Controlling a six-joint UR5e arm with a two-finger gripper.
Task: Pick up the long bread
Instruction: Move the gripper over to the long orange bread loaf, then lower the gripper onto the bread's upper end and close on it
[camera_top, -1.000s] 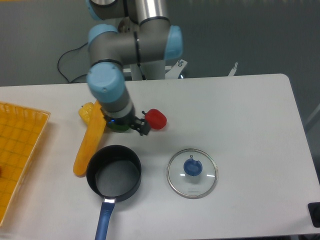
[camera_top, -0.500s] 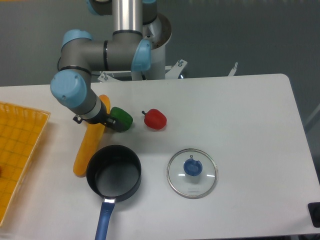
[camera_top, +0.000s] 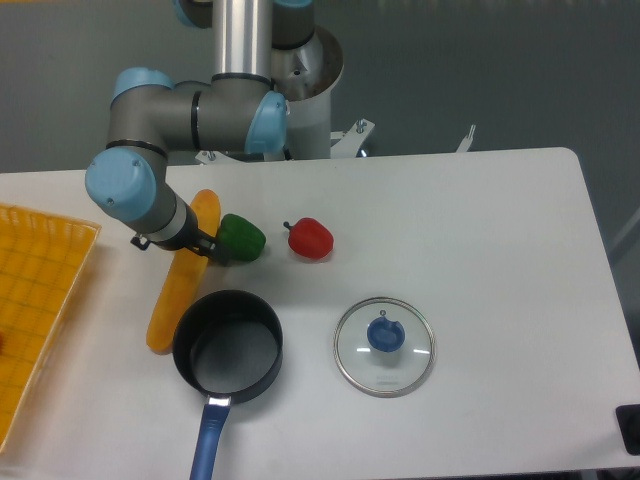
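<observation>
Robot arm's gripper (camera_top: 176, 243) poised over the middle of the long, slim orange-yellow plastic bread loaf (camera_top: 173, 297) on the white table (camera_top: 480, 240).

The loaf lies flat on the table, running from far-right to near-left, its near end just left of the black round saucepan with a blue handle (camera_top: 227, 352); the wrist covers its middle, and the fingers are parted above it, not clamped on it. The saucepan holds nothing visible. Right of it lies a round glass lid with a blue knob (camera_top: 384, 347), flat on the table. A green toy pepper (camera_top: 241, 238) sits just right of the gripper, a red toy pepper (camera_top: 311, 238) further right. An orange-yellow slatted plastic crate (camera_top: 35, 300) stands at the left edge; its contents are too cropped to tell.
</observation>
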